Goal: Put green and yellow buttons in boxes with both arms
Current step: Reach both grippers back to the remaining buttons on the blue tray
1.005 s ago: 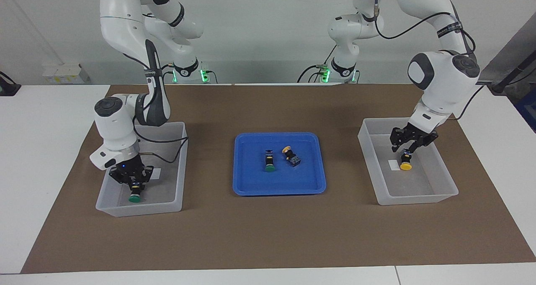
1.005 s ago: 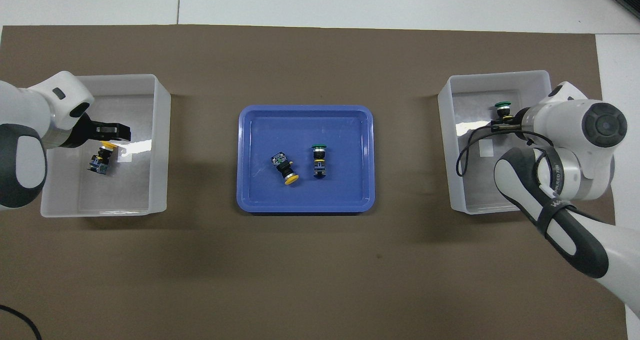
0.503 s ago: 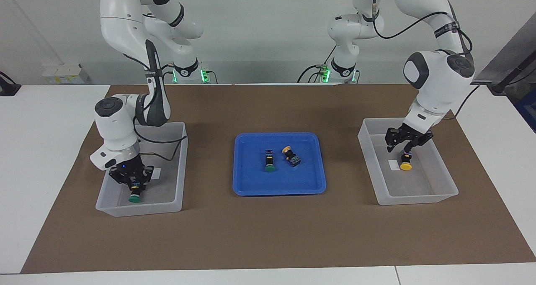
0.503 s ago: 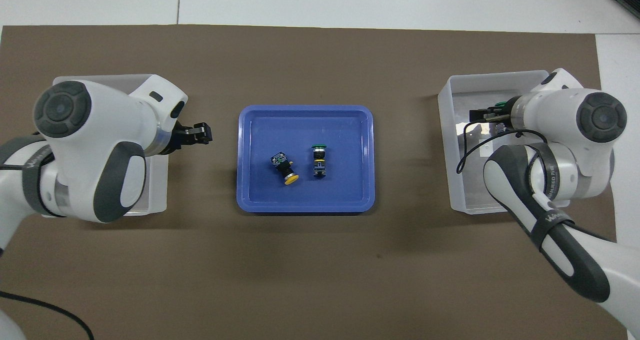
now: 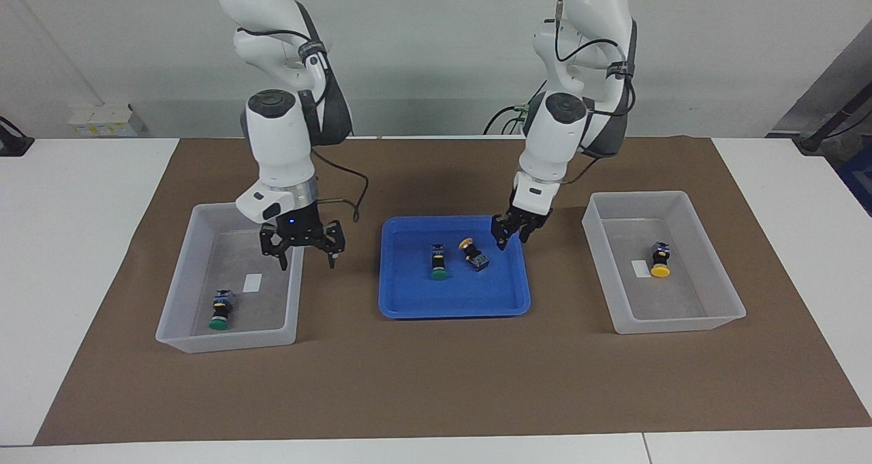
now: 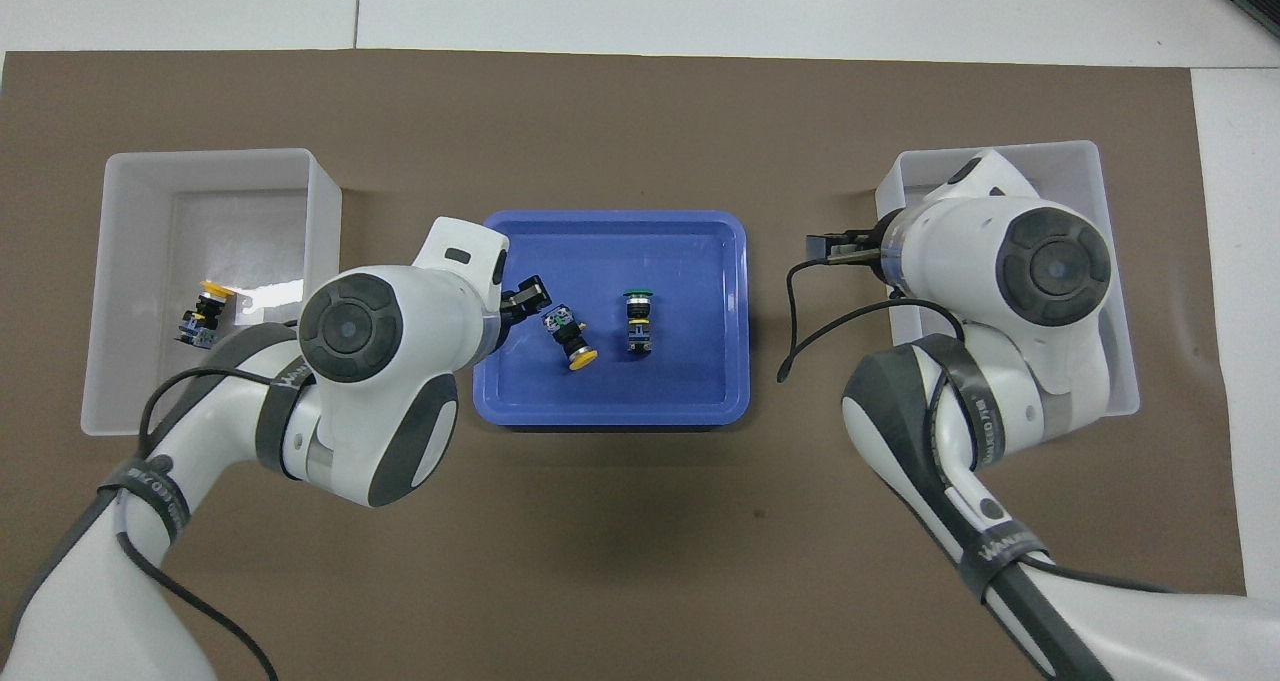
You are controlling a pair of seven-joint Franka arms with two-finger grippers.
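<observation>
One yellow button (image 5: 659, 262) lies in the box (image 5: 681, 326) at the left arm's end; it also shows in the overhead view (image 6: 205, 311) in that box (image 6: 130, 416). One green button (image 5: 219, 312) lies in the box (image 5: 228, 342) at the right arm's end; in the overhead view the right arm hides it in that box (image 6: 1090, 161). A green button (image 5: 439, 262) (image 6: 637, 319) and a yellow button (image 5: 473, 252) (image 6: 570, 341) lie in the blue tray. My left gripper (image 5: 512, 243) (image 6: 527, 296) is open and empty over the tray's edge, beside the yellow button. My right gripper (image 5: 308, 265) (image 6: 830, 249) is open and empty, raised between its box and the tray.
The shallow blue tray (image 5: 449, 312) (image 6: 610, 416) sits mid-table on a brown mat between the two boxes. Each box has a small white label (image 5: 253, 283) on its base. White table surrounds the mat.
Both grippers have left their boxes and swung toward the blue tray. The green and yellow buttons they let go stay lying in the boxes.
</observation>
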